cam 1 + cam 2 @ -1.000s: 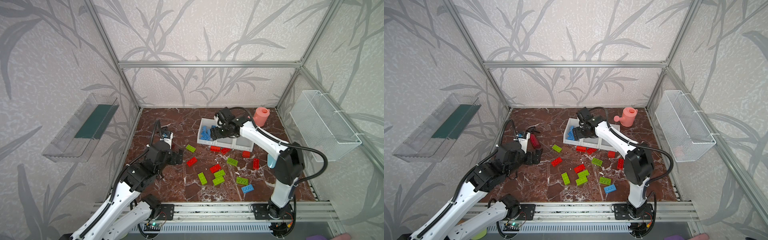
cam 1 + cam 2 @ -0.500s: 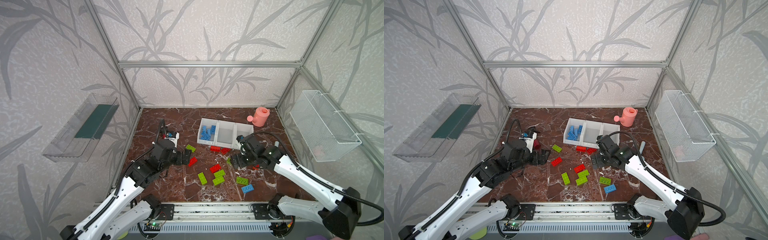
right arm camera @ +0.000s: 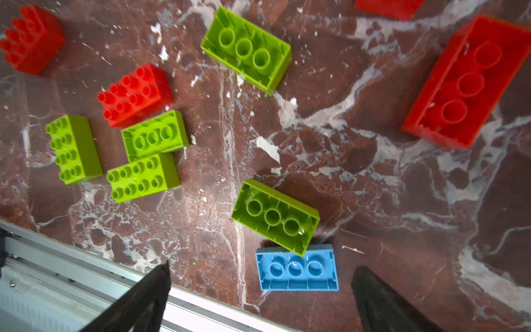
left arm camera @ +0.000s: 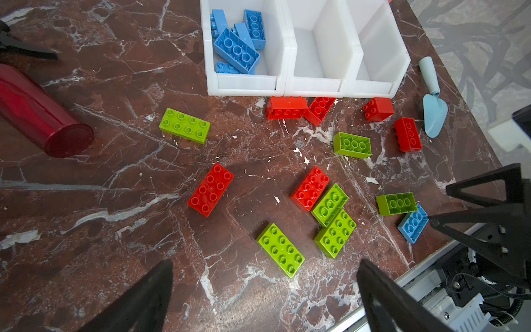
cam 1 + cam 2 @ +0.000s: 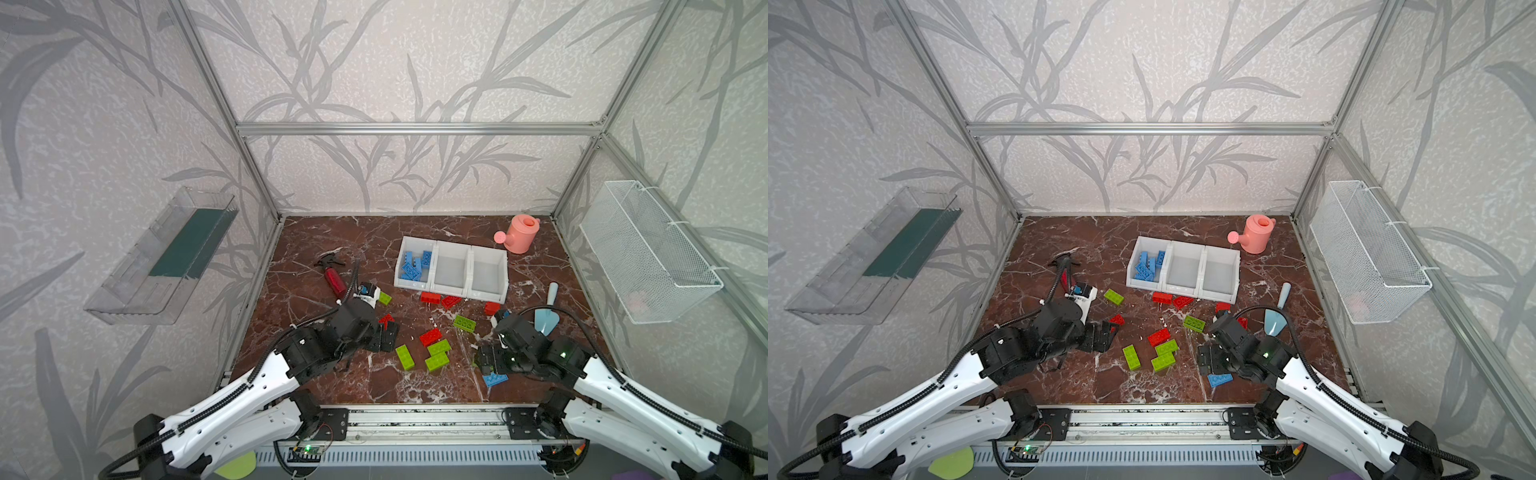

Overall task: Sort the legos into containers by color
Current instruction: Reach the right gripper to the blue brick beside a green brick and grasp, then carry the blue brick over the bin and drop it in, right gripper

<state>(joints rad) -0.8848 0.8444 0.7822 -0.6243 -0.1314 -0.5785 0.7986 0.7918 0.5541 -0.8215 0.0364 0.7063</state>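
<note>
The containers [image 5: 451, 272] [image 5: 1183, 274] [image 4: 304, 86] stand at the back, and several blue legos [image 5: 413, 264] [image 4: 235, 49] lie in the leftmost bin. Red and lime green legos lie scattered in front of them. My right gripper [image 5: 484, 361] [image 5: 1208, 359] [image 3: 263, 266] hangs open over an upturned blue lego [image 3: 297, 268] [image 5: 495, 379] near the front rail. A green lego [image 3: 275, 215] overlaps that blue one's edge. My left gripper [image 5: 386, 332] [image 5: 1104, 334] [image 4: 265, 263] is open and holds nothing, close to a red lego [image 4: 211, 189] and a green one [image 4: 280, 250].
A red spray bottle [image 5: 334, 280] lies behind the left arm. A pink watering can [image 5: 519, 235] stands at the back right and a pale blue trowel [image 5: 546, 316] lies near the right arm. A wire basket [image 5: 648, 257] and a clear tray [image 5: 166, 257] hang on the side walls.
My right arm has swung from the containers back to the front right, and its jaws have opened wider over the blue lego. My left gripper has moved right, towards the loose legos.
</note>
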